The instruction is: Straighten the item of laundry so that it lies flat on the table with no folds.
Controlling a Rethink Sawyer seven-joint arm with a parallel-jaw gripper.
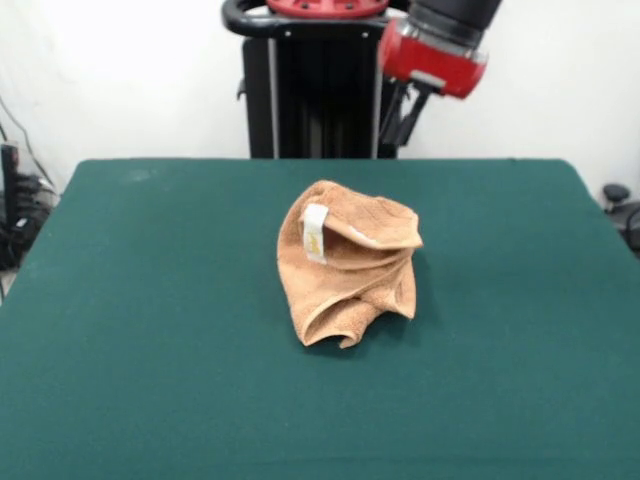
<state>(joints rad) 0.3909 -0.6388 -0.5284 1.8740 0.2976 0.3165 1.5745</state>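
The light-brown terry towel [345, 265] lies crumpled in a bunched heap at the middle of the dark green table [140, 310]. Several folds run through it and one edge is turned over at the top. Its white label with yellow print [315, 232] shows on the upper left of the heap. My gripper [404, 118] hangs under the red and black arm [432, 50] at the table's far edge. It is raised well above and behind the towel and holds nothing that I can see.
The black pedestal [310, 90] stands behind the table's far edge. Cables and dark gear [15, 215] sit beyond the left edge, and a dark object [622, 205] sits beyond the right edge.
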